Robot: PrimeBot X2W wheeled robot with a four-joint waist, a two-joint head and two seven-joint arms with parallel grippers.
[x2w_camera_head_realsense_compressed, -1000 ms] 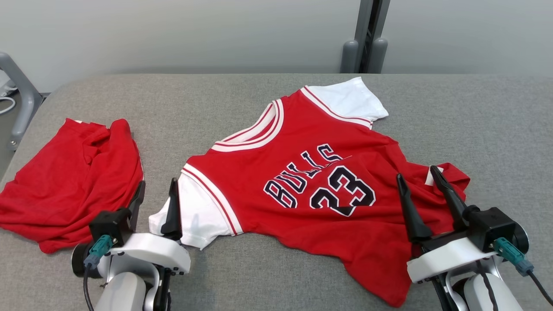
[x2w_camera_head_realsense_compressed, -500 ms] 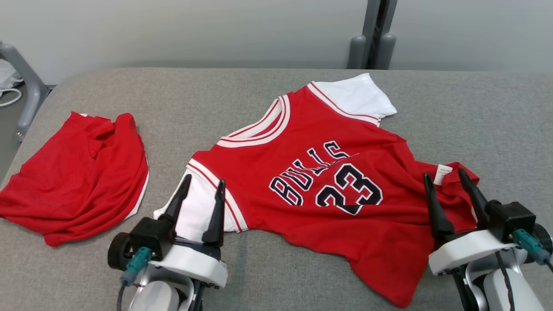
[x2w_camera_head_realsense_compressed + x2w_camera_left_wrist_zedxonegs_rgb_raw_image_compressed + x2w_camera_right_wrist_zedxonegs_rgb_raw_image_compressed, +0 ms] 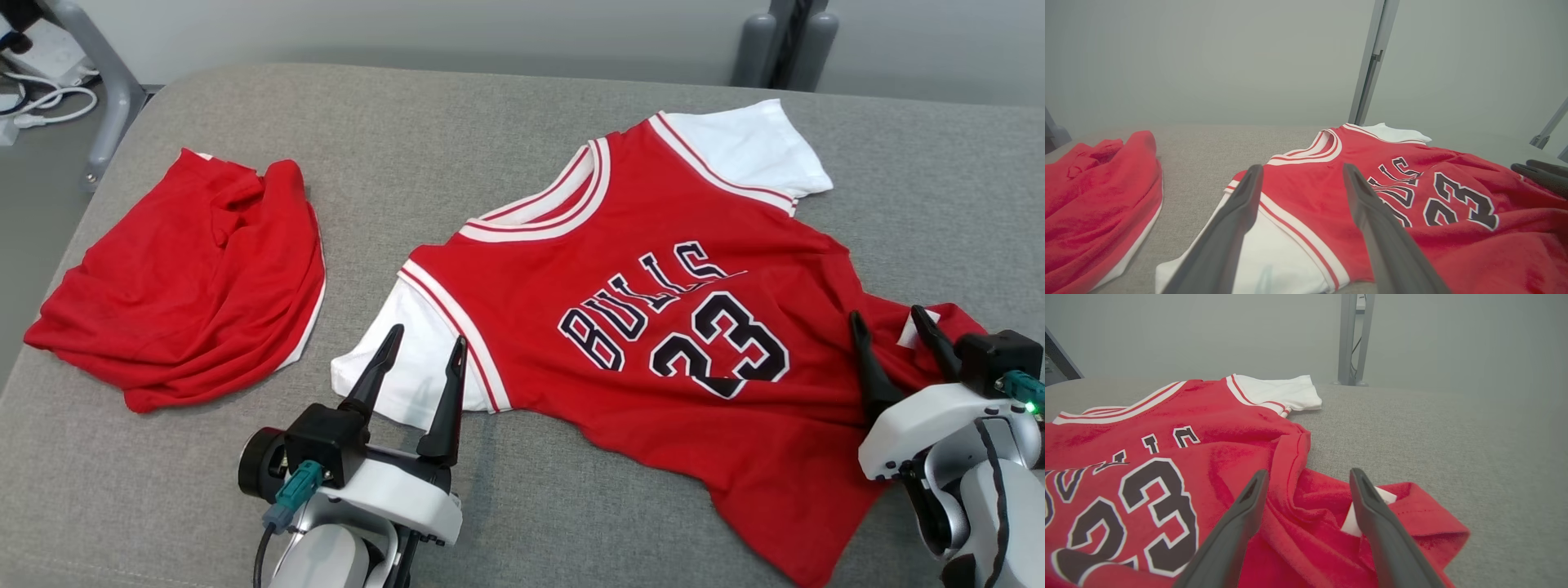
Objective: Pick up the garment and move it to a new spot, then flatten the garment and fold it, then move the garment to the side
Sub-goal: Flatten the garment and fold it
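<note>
The garment (image 3: 653,327) is a red jersey with white sleeves and dark "BULLS 23" lettering, spread face up on the grey padded table (image 3: 457,147). My left gripper (image 3: 424,339) hovers open above its near white sleeve (image 3: 408,367), fingers spread with nothing between them. In the left wrist view the garment (image 3: 1412,196) lies ahead, the sleeve (image 3: 1274,253) under my left gripper (image 3: 1300,171). My right gripper (image 3: 890,314) is open over the crumpled hem corner with a white label (image 3: 913,328). The right wrist view shows my right gripper (image 3: 1308,473) above that bunched red cloth (image 3: 1314,522).
A second red garment (image 3: 188,278) lies heaped at the table's left side, also red cloth (image 3: 1094,204) in the left wrist view. A grey post (image 3: 784,37) stands behind the far edge. A metal frame leg and cables (image 3: 73,73) are at far left.
The camera has swung, shifting the whole picture right and up. My left gripper moved right from beside the heap to over the white sleeve. The right gripper stays over the hem corner.
</note>
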